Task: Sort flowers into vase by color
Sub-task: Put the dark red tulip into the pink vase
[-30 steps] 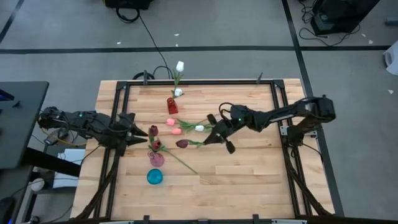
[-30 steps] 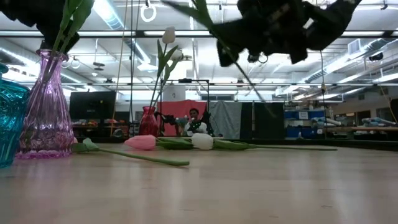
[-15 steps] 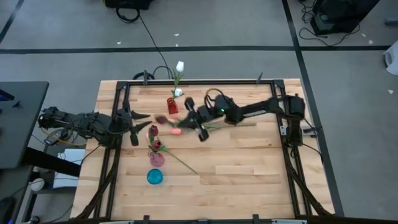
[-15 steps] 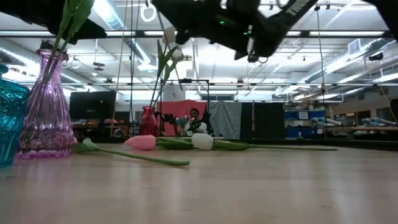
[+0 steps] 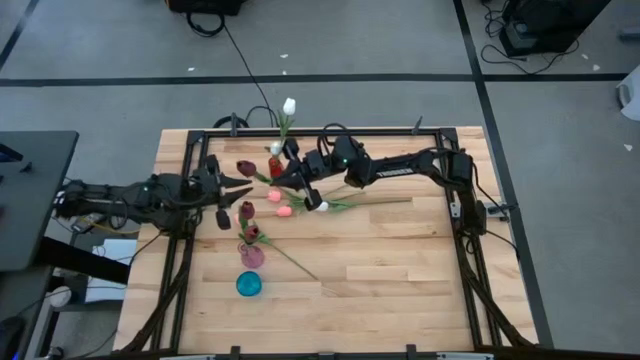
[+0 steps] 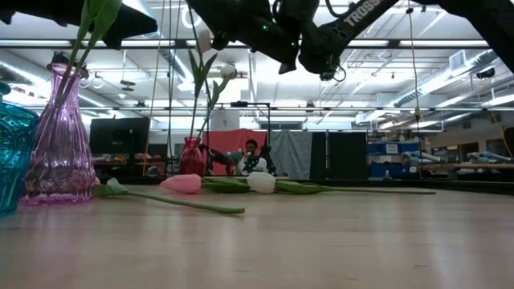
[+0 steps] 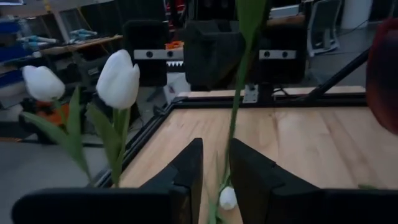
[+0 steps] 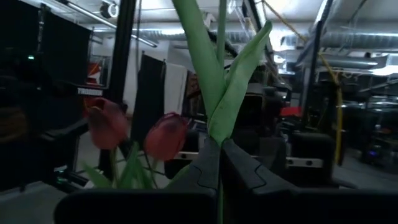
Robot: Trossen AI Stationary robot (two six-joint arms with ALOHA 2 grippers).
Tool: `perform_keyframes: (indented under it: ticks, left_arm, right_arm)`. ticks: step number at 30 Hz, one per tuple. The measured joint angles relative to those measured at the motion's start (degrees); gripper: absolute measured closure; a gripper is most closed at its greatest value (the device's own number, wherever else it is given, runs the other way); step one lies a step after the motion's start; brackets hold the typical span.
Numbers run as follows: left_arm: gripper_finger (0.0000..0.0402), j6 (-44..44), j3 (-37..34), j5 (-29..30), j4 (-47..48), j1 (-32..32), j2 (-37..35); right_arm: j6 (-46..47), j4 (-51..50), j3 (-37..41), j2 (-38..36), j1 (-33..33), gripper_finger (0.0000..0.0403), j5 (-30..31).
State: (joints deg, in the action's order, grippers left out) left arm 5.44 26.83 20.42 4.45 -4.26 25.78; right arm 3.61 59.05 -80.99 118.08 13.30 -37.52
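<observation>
On the wooden surface (image 5: 400, 270) seen from above, the right end effector (image 5: 288, 170) reaches across toward the red vase (image 5: 275, 168), carrying a maroon tulip (image 5: 246, 168) whose head sticks out toward the left arm; the left end effector (image 5: 236, 187) waits close by, just beside the pink vase (image 5: 250, 254) with its dark tulips. A pink tulip (image 5: 283, 211) and a white tulip (image 5: 320, 206) lie loose between them. From the low view, the right arm hangs high above the surface — the pink vase (image 6: 61, 136) and teal vase (image 6: 10, 148) stand nearest the camera, the red vase (image 6: 191, 156) further back. The left wrist view shows its fingers (image 7: 186, 171) parted, nothing clamped between them, a green stem passing in front. In the right wrist view the fingers (image 8: 208, 165) pinch the stem at the leaf base. Such a flower is probably light and limp, so mid-stem is the sound hold. Half a second ago the carried tulip was lower and nearer the loose flowers; it has since swung toward the red vase.
</observation>
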Motion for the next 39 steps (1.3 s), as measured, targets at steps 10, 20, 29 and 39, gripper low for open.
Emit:
perform_keyframes:
  ticks: [10, 20, 29, 39]
  left_arm:
    - [0.0339, -3.5, 1.0, -6.3, -4.1, 3.1, 7.1]
    - [0.0340, -2.8, 5.5, -10.1, -4.0, 6.8, 11.7]
    - [0.0339, -2.8, 5.5, -13.6, -5.1, 6.9, 13.6]
    - [0.0298, -2.5, 5.5, -13.5, -5.2, 6.9, 13.6]
  right_arm:
    - [-4.0, -6.8, 0.4, -1.0, -1.9, 0.0386, 8.9]
    - [-15.2, -18.7, 0.4, -5.3, -6.8, 0.0386, 24.7]
    - [-17.4, -18.0, 0.4, -5.3, -7.6, 0.0386, 27.9]
    - [-17.5, -18.0, 0.4, -5.3, -7.6, 0.0386, 28.0]
